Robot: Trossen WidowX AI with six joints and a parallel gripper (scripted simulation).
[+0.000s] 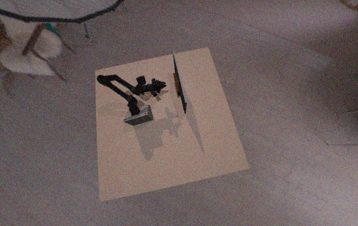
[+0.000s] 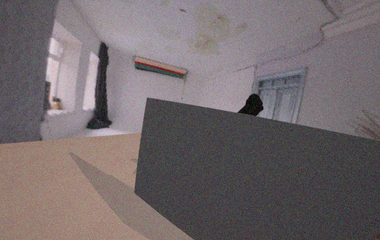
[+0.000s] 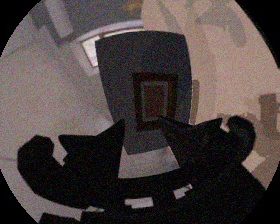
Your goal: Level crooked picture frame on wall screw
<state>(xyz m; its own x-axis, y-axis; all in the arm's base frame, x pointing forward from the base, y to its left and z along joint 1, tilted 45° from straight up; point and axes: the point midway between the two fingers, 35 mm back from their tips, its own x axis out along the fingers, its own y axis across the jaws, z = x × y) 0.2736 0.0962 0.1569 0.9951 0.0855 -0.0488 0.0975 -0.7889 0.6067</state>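
The picture frame (image 1: 177, 85) (image 3: 154, 100) hangs on the near face of the upright grey wall panel (image 1: 183, 102) (image 2: 260, 173) (image 3: 111, 60). It has a dark brown border, a grey inner line and a reddish picture. In the wrist view its lower edge lies partly behind a fingertip, and I cannot tell its exact tilt. The screw and the notched strip are hidden. My gripper (image 1: 166, 84) (image 3: 141, 120) is open with nothing between its fingers. It points at the frame, a short gap away from it in the top view. The exterior view shows only the panel's back.
The arm's grey base (image 1: 139, 117) stands on the pale square table top (image 1: 166, 169), on the frame's side of the panel. A dark part of the arm (image 2: 253, 104) shows over the panel's top edge in the exterior view. A chair (image 1: 45, 47) stands beyond the table.
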